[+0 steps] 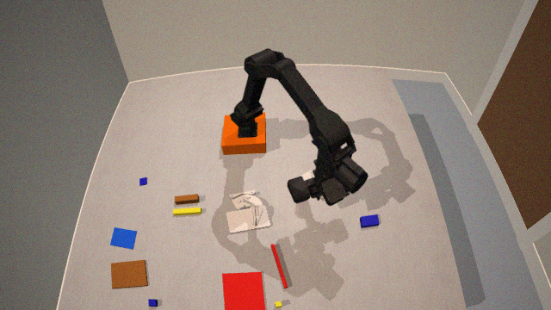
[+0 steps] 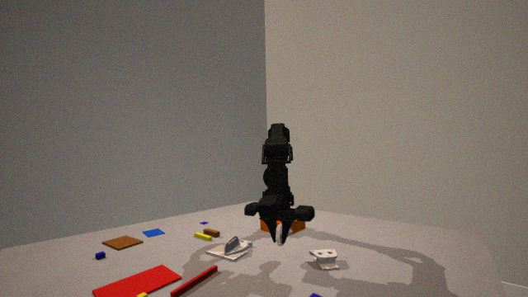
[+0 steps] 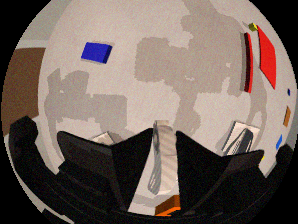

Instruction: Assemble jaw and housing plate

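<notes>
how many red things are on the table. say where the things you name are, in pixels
2. A flat red rectangle (image 1: 244, 291) (image 2: 138, 281) (image 3: 267, 57) at the front, and a thin red bar (image 1: 279, 266) (image 2: 195, 281) (image 3: 249, 65) beside it. The arm could hide others.
</notes>
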`<state>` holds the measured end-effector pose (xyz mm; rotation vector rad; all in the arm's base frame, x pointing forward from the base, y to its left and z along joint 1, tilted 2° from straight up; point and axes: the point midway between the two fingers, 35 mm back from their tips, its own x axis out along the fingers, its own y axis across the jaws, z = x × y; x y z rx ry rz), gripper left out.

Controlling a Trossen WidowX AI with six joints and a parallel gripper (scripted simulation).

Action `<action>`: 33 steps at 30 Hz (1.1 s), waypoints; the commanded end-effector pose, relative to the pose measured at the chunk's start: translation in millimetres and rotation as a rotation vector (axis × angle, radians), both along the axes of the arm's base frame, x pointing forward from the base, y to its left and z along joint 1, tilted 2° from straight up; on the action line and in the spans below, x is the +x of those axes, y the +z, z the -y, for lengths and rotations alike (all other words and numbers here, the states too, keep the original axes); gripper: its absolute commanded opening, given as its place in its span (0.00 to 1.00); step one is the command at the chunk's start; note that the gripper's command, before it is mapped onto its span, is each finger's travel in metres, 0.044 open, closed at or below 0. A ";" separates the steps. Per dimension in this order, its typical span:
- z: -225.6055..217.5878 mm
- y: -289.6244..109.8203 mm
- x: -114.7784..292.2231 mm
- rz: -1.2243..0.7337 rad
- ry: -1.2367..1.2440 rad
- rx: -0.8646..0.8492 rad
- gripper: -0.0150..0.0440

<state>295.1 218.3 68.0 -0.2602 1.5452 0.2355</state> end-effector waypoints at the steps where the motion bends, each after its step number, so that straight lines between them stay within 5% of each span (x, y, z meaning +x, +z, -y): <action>1: -1.0 1.9 -4.8 0.003 0.135 0.002 0.32; 33: -6.8 1.0 -33.9 -0.009 0.989 -0.010 0.32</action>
